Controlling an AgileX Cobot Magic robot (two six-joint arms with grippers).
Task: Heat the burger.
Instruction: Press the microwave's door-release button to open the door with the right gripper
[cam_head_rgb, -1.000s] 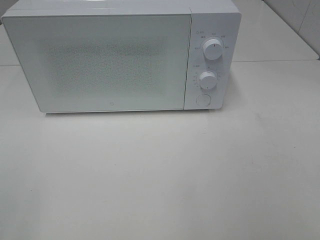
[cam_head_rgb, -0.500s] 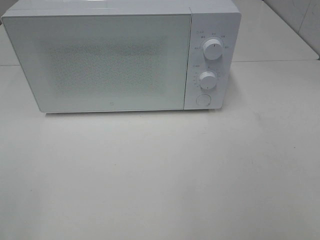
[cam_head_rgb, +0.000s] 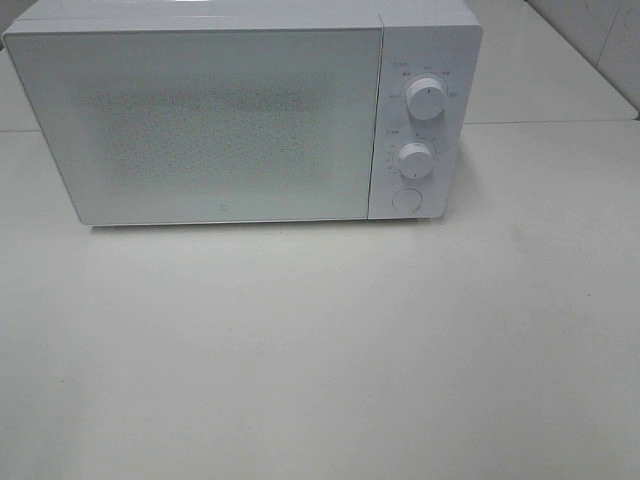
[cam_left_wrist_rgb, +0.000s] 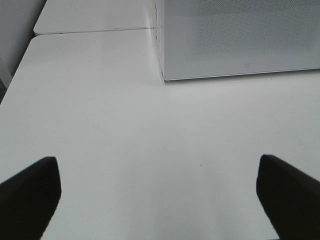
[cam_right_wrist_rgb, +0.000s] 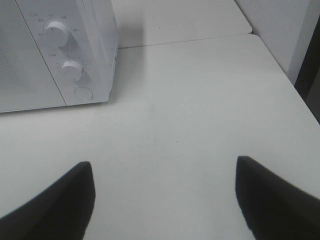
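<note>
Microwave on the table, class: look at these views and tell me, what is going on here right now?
Nothing is being handled. The white microwave sits on the table, door shut. The left gripper and right gripper hover above the table in front of it, jaws open and empty. No burger shows in any view; it may be inside, but that cannot be seen.

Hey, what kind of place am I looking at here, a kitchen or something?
Likely a kitchen-style test setup, not a lived-in kitchen: a white microwave with two dials, door shut, sits on a plain white tabletop, and a pale tiled-looking wall shows at the far corner.
</note>
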